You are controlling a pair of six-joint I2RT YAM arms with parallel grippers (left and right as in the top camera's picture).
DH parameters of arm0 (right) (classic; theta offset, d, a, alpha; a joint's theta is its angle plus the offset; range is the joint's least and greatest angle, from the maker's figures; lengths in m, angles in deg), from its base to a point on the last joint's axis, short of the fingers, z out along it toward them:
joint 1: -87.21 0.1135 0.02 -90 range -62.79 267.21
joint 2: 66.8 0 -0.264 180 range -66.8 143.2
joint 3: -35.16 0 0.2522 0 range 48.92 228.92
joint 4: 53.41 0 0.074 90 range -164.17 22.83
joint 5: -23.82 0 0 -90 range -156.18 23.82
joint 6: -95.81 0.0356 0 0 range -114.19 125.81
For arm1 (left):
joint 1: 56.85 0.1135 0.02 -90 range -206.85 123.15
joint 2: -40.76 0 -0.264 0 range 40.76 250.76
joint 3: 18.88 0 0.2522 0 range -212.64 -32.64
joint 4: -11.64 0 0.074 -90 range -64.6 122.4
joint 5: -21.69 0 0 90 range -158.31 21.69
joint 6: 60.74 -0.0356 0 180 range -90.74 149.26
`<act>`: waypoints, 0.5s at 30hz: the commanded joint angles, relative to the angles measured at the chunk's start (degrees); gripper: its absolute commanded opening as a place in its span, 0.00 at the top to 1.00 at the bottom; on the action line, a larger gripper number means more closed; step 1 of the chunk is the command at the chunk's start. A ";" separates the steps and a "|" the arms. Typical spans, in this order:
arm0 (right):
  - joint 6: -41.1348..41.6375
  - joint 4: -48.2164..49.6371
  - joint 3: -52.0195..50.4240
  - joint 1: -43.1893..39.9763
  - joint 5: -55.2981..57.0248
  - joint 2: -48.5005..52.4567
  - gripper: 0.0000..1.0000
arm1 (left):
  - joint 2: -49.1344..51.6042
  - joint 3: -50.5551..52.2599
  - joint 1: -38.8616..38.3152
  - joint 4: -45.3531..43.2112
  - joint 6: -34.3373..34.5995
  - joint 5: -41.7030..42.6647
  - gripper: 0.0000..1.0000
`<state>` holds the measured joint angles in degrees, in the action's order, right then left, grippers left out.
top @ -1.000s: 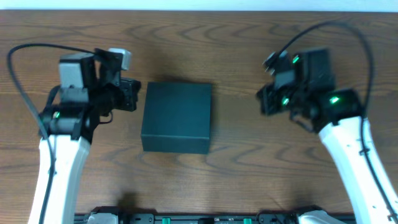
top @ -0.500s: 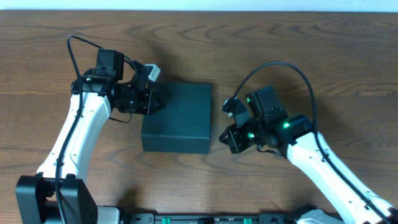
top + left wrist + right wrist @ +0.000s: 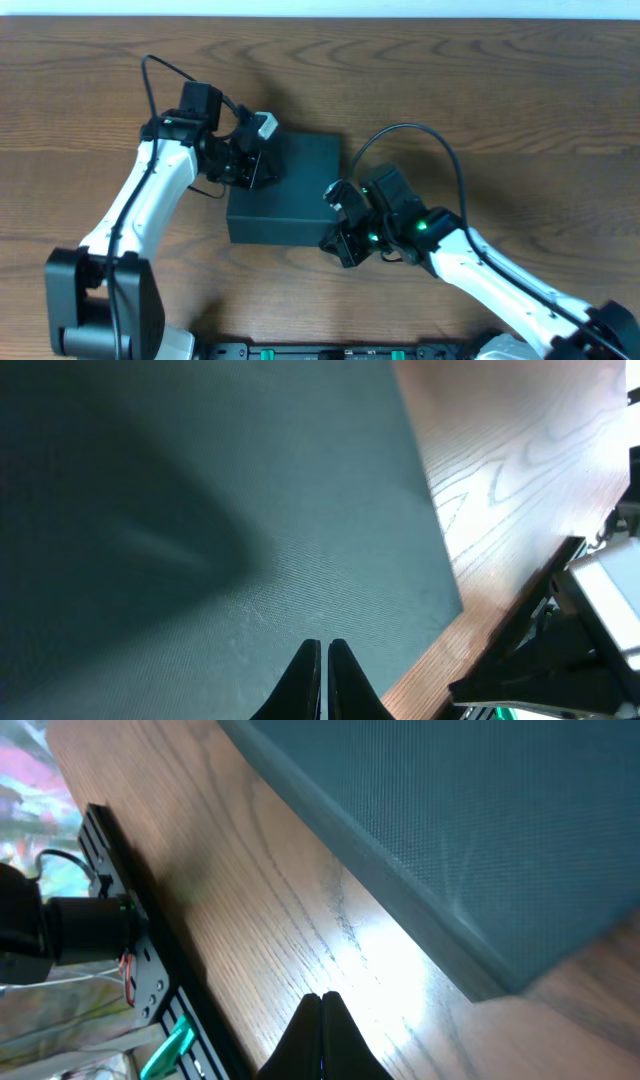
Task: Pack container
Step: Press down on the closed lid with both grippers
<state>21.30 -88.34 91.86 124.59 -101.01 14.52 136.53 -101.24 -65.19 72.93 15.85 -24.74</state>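
Obs 1: Swung inward over the last second: left gripper (image 3: 256,163) from just off the container (image 3: 285,190) to above its far-left corner, right gripper (image 3: 338,238) from far right down to the near-right corner.

Obs 2: Noted. Jaws?

Obs 1: Pinched shut on both, tips together, holding nothing.

Obs 2: Position of the container?

Obs 1: Mid-table (image 3: 480,110), lying flat, lid down. Right of and nearer than the left tool; left of and farther than the right tool.

Obs 2: Long axis?

Obs 1: Hard to call. Close to square from overhead, perhaps slightly wider left to right.

Obs 2: Nearer arm?

Obs 1: Left, by a hair — poised over the lid surface in its wrist view, contact not resolvable. Right just beside the corner, raised above the wood, apart from the wall.

Obs 2: Looks?

Obs 1: Matte dark green-black card, fine woven texture, crisp edges, shallow. No flap seam made out. Probably needs the lid raised first — judgement only.
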 commanded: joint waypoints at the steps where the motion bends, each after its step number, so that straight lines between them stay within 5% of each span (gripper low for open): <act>1: 1.68 1.16 -0.37 1.84 -0.72 2.29 0.98 | 2.40 0.20 -0.07 -0.09 -0.96 0.87 0.94; 15: 5.07 10.21 -0.37 4.98 7.65 8.50 0.98 | 9.25 0.20 -0.07 -1.14 -0.98 0.72 0.94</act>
<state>23.66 -79.27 91.79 128.46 -97.52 22.67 143.30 -101.24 -65.10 72.01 15.69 -23.12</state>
